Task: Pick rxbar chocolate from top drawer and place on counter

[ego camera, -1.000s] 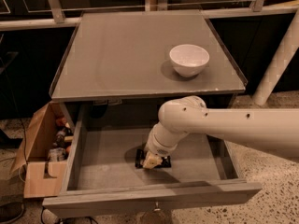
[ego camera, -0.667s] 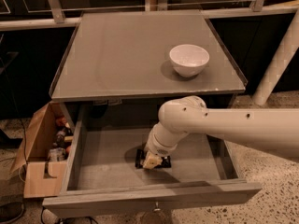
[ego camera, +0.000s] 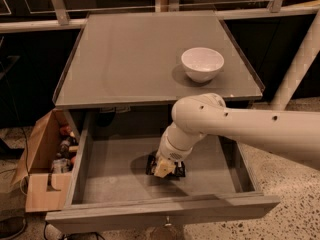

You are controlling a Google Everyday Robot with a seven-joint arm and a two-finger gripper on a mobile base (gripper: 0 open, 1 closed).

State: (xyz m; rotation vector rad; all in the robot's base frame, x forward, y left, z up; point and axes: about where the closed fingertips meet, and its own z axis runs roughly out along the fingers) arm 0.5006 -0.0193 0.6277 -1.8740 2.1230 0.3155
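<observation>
Grey walls surround my hand (ego camera: pixel 165 168), which is down inside the top drawer (ego camera: pixel 115 179). The drawer stands open below the front edge of the tabletop (ego camera: pixel 130 59). My hand sits right on the rxbar chocolate (ego camera: pixel 179 172). The bar's black wrapper shows on either side of my hand, on the drawer floor a little right of the middle. Whether my hand grips the bar or only rests over it, I cannot tell. A white bowl (ego camera: pixel 202 64) stands on the tabletop near the right edge, toward the front right corner. A cardboard box (ego camera: pixel 42 189) sits left of the drawer.
</observation>
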